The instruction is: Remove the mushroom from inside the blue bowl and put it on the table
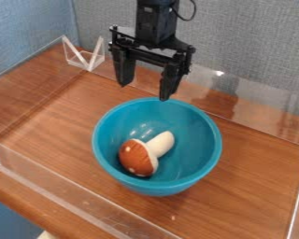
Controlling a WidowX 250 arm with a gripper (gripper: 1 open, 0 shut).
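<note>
The blue bowl (157,146) stands on the brown wooden table (52,117), a little right of the middle. Inside it lies the mushroom (145,152) on its side, its orange-brown cap toward the front left and its cream stem pointing up and right. My gripper (145,84) hangs just above the bowl's far rim, pointing down. Its black fingers (168,80) are spread apart and hold nothing. The mushroom lies below and in front of the fingertips, apart from them.
Low clear acrylic walls (258,98) edge the table at the back, left and front. A small clear triangular bracket (78,54) stands at the back left corner. Bare wood lies left of the bowl and behind it.
</note>
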